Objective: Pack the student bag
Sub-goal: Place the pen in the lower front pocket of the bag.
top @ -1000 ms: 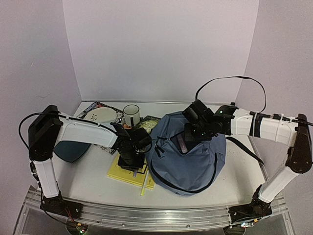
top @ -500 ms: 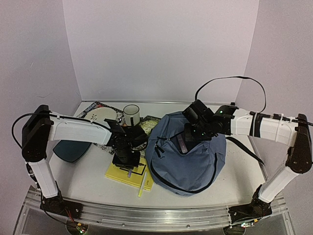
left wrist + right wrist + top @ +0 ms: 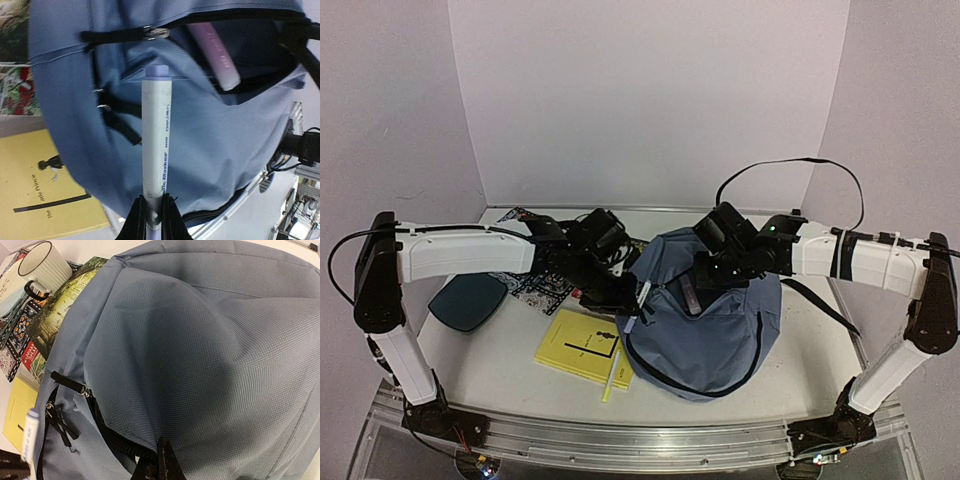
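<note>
The student bag (image 3: 715, 320) lies right of centre, its main zipper open; it also fills the left wrist view (image 3: 210, 125) and the right wrist view (image 3: 210, 350). My left gripper (image 3: 617, 297) (image 3: 154, 202) is shut on a white marker with a purple cap (image 3: 157, 135) (image 3: 636, 303), held just left of the bag's opening and pointing at it. My right gripper (image 3: 705, 272) (image 3: 160, 450) is shut on the bag's fabric at the upper edge of the opening. A pink item (image 3: 220, 60) sits inside the opening.
A yellow book (image 3: 582, 345) and a yellow pen (image 3: 613, 372) lie in front of the left arm. A dark teal tray (image 3: 468, 300) is at far left. Patterned books (image 3: 545, 290) and a ribbed mug (image 3: 42, 265) are behind the bag's left side.
My left gripper has risen off the yellow book with the marker and moved right and back to the bag's opening. The right arm has not moved.
</note>
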Controlling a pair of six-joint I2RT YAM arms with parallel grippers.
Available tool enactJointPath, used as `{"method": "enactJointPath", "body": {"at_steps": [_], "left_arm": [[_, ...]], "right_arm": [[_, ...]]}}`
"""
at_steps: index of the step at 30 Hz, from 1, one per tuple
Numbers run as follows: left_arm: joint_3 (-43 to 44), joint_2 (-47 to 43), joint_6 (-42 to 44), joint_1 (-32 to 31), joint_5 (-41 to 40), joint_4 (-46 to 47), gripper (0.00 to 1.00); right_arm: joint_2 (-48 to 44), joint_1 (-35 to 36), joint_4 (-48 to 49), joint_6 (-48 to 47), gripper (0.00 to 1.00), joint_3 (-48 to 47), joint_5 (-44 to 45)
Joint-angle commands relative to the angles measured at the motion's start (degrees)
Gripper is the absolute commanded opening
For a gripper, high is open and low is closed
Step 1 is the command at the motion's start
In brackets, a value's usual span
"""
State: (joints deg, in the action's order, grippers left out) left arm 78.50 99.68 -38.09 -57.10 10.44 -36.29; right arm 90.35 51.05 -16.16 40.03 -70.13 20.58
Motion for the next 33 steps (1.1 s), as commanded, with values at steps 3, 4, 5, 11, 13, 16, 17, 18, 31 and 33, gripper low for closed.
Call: {"method": "enactJointPath", "body": {"at_steps": [3, 4, 5, 11, 13, 16, 17, 18, 31, 33], "left_arm": [[8.2, 6.0, 3.3, 0.1, 12.5, 6.7, 0.0], [9.1, 6.5, 3.5, 0.1, 13.2, 6.8, 0.0], [9.6, 7.2, 3.6, 0.1, 14.1, 6.8, 0.0], [14.6, 12.5, 2.7, 0.3, 16.4, 7.0, 0.0], [16.0, 13.6, 2.0, 0.4, 16.5, 7.1, 0.0], [18.3, 15.8, -0.1, 1.7, 14.7, 7.5, 0.0], [18.5, 16.0, -0.7, 1.9, 14.2, 7.6, 0.0], [18.6, 16.3, -2.4, 2.8, 13.5, 8.3, 0.0], [20.7, 18.9, -14.7, 5.8, 12.3, 19.5, 0.18], [20.8, 19.0, -14.9, 5.6, 12.6, 20.0, 0.23]], "right_arm": [[-0.5, 0.4, 2.4, -0.6, 0.0, -2.5, -3.2], [-0.6, 0.4, 2.5, -0.6, 0.0, -2.5, -3.4], [-0.6, 0.5, 2.6, -0.6, 0.0, -2.5, -3.6], [-0.9, 0.5, 3.4, -0.5, 0.0, -2.6, -4.7], [-1.0, 0.4, 3.5, -0.5, 0.0, -2.6, -4.9], [-1.2, 0.4, 3.6, -0.4, 0.0, -2.5, -5.0], [-1.2, 0.4, 3.7, -0.4, 0.0, -2.4, -5.0], [-1.3, 0.4, 3.7, -0.3, 0.0, -2.4, -5.1], [-1.7, 0.4, 4.5, 0.4, 0.0, -2.2, -5.2], [-1.5, 0.4, 4.6, 0.5, 0.0, -2.2, -5.2]]}}
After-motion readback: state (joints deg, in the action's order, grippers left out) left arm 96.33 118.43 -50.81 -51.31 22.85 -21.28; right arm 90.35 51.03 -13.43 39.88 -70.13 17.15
